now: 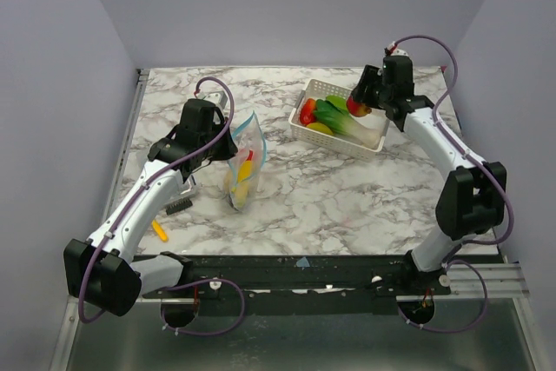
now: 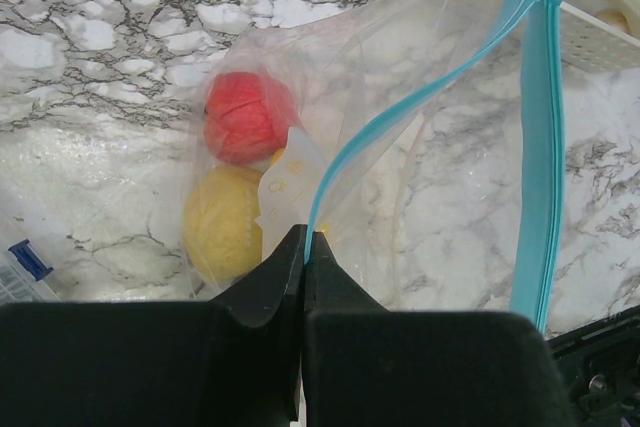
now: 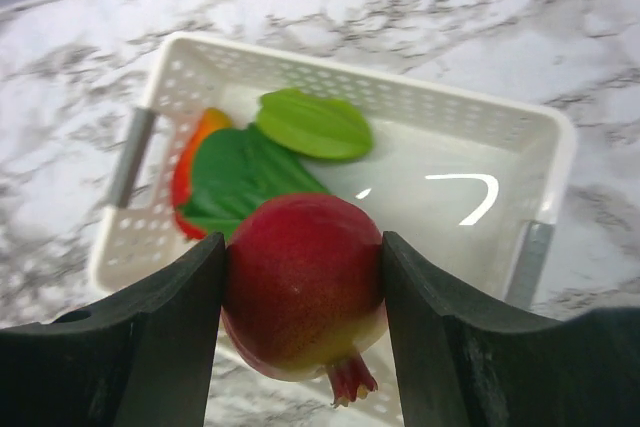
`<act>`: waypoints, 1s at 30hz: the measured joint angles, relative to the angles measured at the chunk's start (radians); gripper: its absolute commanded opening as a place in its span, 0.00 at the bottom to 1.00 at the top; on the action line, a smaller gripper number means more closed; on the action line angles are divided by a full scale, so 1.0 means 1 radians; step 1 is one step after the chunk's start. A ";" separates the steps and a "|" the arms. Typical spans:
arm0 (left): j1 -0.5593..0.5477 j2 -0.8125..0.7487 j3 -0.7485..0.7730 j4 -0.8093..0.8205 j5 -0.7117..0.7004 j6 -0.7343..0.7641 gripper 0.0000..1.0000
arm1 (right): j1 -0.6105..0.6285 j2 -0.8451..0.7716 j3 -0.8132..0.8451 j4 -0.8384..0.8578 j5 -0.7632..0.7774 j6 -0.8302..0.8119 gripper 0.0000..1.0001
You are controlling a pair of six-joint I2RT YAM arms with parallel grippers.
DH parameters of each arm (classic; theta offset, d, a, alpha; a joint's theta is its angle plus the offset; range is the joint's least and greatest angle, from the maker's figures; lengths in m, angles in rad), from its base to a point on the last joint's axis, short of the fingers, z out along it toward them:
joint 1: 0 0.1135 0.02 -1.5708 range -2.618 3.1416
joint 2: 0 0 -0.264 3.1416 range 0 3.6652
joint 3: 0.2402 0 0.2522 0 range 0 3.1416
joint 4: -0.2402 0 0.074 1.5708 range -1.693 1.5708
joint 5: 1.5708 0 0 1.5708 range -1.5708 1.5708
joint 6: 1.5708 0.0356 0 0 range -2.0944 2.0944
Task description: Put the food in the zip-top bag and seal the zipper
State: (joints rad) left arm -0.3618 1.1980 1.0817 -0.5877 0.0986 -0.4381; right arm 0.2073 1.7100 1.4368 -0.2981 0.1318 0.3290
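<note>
At the left we see the left pincer [image 2: 303,247] pressed together on the light blue zipper [image 2: 545,147] of the clear zip-top bag [image 2: 400,147], pinching one strip of its mouth edge. The bag hangs from that pinch down to the marble counter [image 1: 347,197], and its other blue strip runs up to the right of the pincer, so the mouth gapes. Inside the bag, just ahead of the fingertips and to their left, lie a red toy fruit [image 2: 245,117] and a yellow toy fruit [image 2: 222,222], touching each other.

Further right, we find the right pincer [image 3: 303,247] half spread and clamped on a toy pomegranate [image 3: 300,297], one finger on each side, its small crown pointing down. Beneath this pincer sits a white perforated basket [image 3: 480,112]. In the basket's left half lie a flat green leaf [image 3: 313,125], a darker green leafy vegetable [image 3: 240,182] and a red-orange piece [image 3: 195,152] partly under it. The held pomegranate is well apart from the bag.
</note>
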 measured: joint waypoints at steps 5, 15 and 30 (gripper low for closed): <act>0.000 0.000 0.000 0.002 0.001 0.000 0.00 | 0.000 -0.124 -0.136 0.159 -0.219 0.114 0.02; 0.000 0.000 0.000 0.003 0.010 0.000 0.00 | 0.235 -0.184 -0.193 0.486 -0.574 0.285 0.01; 0.002 -0.002 0.000 0.003 0.009 0.000 0.00 | 0.623 -0.127 -0.105 0.416 -0.424 0.056 0.19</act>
State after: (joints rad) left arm -0.3599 1.1957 1.0817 -0.5850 0.1078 -0.4381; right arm 0.8303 1.5829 1.3315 0.1177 -0.2920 0.3855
